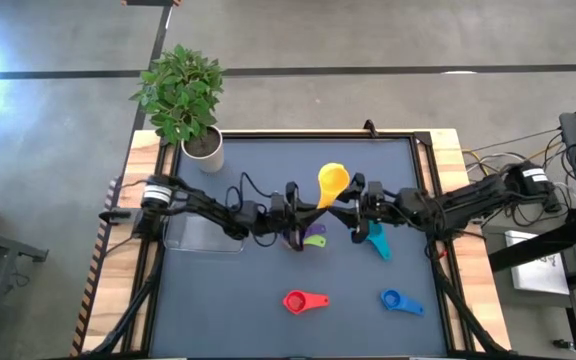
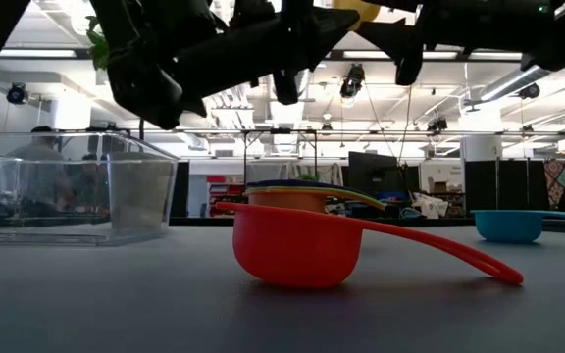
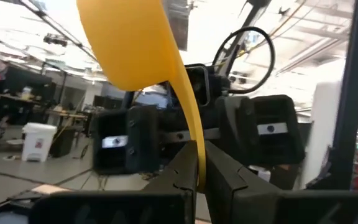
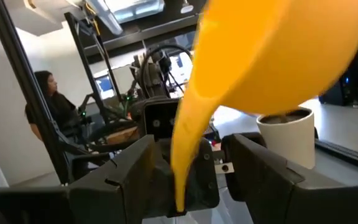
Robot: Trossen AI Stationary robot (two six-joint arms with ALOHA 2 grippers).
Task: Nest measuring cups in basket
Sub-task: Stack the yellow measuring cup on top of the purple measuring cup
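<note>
Above table centre | yellow cup [image 1: 332,180] handle clenched by left gripper [image 1: 294,192] fingers | right gripper [image 1: 356,190] fingers spread beside it

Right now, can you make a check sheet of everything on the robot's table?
Surface: dark table mat, flat, no spills seen.
Job's things: yellow cup held up in the air; purple and green cups together mid-table; teal cup, red cup and blue cup lying apart; clear basket on the left, no cups seen inside.
Clutter: potted plant at the back left corner.
Grippers: left gripper pinches the yellow cup's handle; right gripper faces it, open.
Cables: black cables loop along the arms.
Surroundings: a seated person beyond the table.
</note>
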